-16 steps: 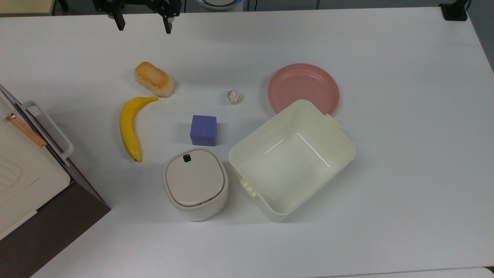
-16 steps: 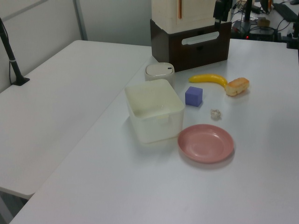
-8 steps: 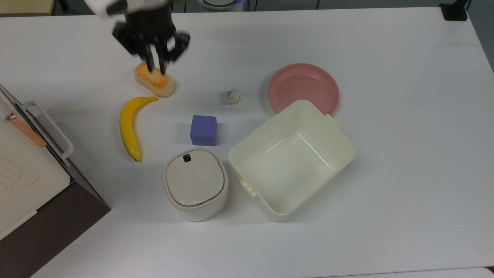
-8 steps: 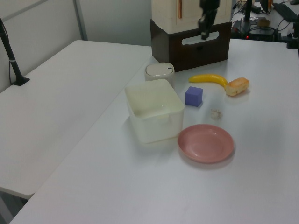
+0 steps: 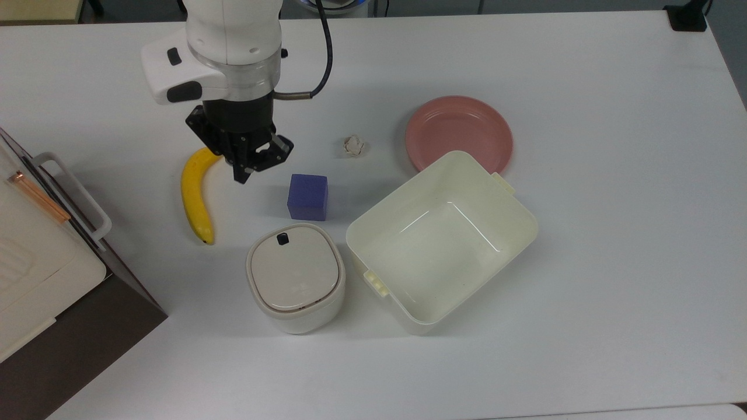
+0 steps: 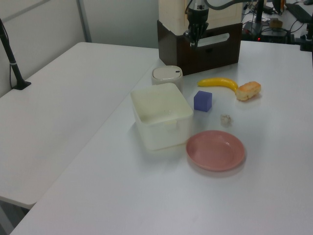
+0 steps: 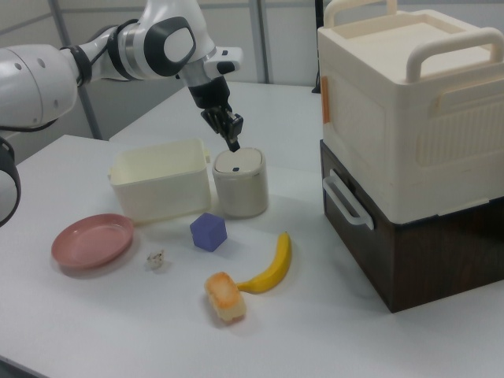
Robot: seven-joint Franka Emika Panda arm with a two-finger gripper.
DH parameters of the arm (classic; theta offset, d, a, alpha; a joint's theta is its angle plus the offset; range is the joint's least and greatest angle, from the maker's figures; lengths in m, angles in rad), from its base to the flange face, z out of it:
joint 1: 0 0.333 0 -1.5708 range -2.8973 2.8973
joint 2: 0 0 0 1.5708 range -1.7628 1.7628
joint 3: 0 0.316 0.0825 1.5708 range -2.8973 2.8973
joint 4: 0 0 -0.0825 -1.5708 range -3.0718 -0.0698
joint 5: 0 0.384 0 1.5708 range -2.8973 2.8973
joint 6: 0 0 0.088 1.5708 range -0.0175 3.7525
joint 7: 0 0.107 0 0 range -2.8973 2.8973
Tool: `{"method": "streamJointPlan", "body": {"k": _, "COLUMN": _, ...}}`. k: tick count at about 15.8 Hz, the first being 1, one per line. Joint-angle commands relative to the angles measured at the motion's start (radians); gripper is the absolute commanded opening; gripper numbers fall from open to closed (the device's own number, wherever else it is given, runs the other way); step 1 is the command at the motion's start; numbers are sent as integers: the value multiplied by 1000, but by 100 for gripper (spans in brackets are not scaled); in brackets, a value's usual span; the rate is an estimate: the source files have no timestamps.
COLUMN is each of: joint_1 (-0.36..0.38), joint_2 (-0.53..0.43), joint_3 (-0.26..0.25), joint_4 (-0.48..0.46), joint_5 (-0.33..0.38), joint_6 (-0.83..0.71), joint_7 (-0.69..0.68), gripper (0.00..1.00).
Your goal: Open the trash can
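The trash can point(image 5: 295, 277) is a small cream rounded-square bin with its flat beige lid down and a black button point(image 5: 282, 238) at the rim. It stands near the table's front in the top view, beside a large tub. My gripper point(image 5: 242, 174) is shut with nothing in it and hangs in the air. In the top view it sits past the can, between the banana and the purple cube. In the right view the gripper point(image 7: 234, 145) hovers just above the trash can point(image 7: 240, 183) and its button point(image 7: 235, 168), not touching. The left view has the trash can point(image 6: 167, 74) below the gripper point(image 6: 194, 42).
A lidless cream tub point(image 5: 502, 204) stands to the top view's right of the can. A purple cube point(image 5: 307, 196), a banana point(image 5: 192, 195), a paper wad point(image 5: 353, 146) and a pink plate point(image 5: 458, 131) lie around. A bread piece point(image 7: 224, 297) lies nearby. Stacked boxes point(image 5: 35, 274) fill the top view's left edge.
The arm has swept down from the top view's upper edge over the bread to a spot near the trash can. Its fingers, wide apart one second ago, have closed.
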Motion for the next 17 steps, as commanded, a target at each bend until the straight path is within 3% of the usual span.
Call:
{"method": "streamJointPlan", "body": {"k": 1, "joint_1": 8, "joint_2": 37, "joint_3": 11, "joint_4": 18, "joint_5": -74, "joint_6": 63, "joint_7": 133, "gripper": 0}}
{"method": "streamJointPlan", "body": {"k": 5, "joint_1": 10, "joint_2": 86, "joint_3": 48, "joint_4": 21, "joint_5": -167, "joint_6": 116, "joint_7": 251, "gripper": 0}}
{"method": "streamJointPlan", "body": {"k": 11, "joint_1": 37, "joint_2": 163, "joint_3": 48, "joint_4": 80, "joint_5": -215, "joint_6": 136, "joint_7": 331, "gripper": 0}}
{"method": "streamJointPlan", "body": {"k": 17, "joint_1": 53, "joint_2": 172, "joint_3": 50, "joint_4": 77, "joint_5": -240, "joint_6": 134, "joint_7": 332, "gripper": 0}}
